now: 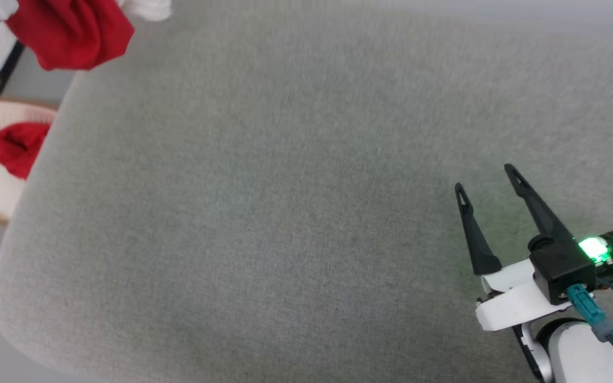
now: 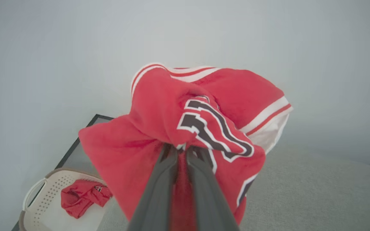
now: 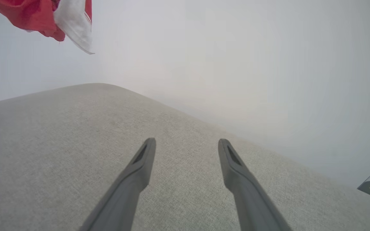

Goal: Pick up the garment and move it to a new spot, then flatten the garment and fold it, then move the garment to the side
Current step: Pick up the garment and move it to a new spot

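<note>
The left gripper [image 2: 181, 149] is pinched nearly shut on a bunched fold of the Bulls jersey [image 2: 159, 106], which hangs clear of the cushion in a crumpled ball by its far left corner, near the laundry basket [image 2: 40, 189]. The risk is in that grip: it appears to bite only a small gather of cloth near the lettering, so a quick swing could let the fabric slide out, dropping the shirt back into the basket or onto the floor. Set down as bunched as it is, the shirt would probably land with sleeves and hem tucked under, making flattening harder. The right gripper [image 1: 485, 177] hovers low over the near right of the cushion with its fingers spread wide and empty, well apart from the shirt. The work surface is a broad grey upholstered cushion [image 1: 285, 213] with rounded corners, finely woven. Pale plain walls stand behind, and the cream perforated basket holds a smaller red cloth [image 2: 82, 197].
</note>
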